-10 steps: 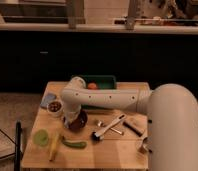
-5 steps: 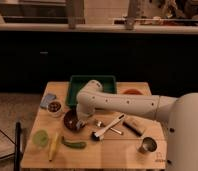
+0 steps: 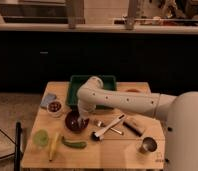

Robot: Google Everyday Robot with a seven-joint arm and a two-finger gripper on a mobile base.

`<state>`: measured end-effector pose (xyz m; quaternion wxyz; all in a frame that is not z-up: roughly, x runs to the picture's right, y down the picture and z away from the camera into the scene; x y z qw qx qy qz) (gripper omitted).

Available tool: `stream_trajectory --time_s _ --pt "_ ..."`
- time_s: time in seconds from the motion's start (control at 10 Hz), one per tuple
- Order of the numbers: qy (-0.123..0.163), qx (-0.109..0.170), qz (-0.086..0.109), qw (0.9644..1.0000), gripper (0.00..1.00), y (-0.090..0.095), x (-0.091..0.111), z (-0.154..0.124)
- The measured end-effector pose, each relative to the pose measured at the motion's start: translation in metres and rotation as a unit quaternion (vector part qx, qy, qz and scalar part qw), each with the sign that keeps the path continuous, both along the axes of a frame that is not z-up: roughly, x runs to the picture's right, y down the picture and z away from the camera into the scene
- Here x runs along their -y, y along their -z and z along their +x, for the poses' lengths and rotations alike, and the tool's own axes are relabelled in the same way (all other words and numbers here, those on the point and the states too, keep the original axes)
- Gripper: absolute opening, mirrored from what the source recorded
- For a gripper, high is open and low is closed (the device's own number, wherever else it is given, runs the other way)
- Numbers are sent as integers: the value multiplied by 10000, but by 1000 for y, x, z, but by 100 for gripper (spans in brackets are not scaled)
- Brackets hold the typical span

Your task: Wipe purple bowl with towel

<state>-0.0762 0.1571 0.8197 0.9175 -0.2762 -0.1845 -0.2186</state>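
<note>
The purple bowl (image 3: 72,121) sits on the wooden table (image 3: 117,152), left of the middle. My gripper (image 3: 82,120) points down into the bowl's right half, at the end of the white arm (image 3: 117,100) that comes in from the right. A small pale patch at the gripper's tip, inside the bowl, looks like the towel (image 3: 84,123); most of it is hidden by the gripper.
A small white bowl with dark contents (image 3: 55,107) and a blue-grey cloth (image 3: 47,99) lie at the left. A green tray (image 3: 77,85) is behind the arm. A banana (image 3: 53,145), green items (image 3: 41,137), utensils (image 3: 109,128) and a steel cup (image 3: 147,145) lie in front.
The arm's elbow has swung to the right and the gripper has shifted across the purple bowl, staying down in it. The other things have not moved.
</note>
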Motion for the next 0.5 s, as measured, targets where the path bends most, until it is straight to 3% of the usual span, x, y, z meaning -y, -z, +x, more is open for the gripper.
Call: stream_trajectory --time_s 0.5 --pt "430 302 53 9986 7 -7 9 -53"
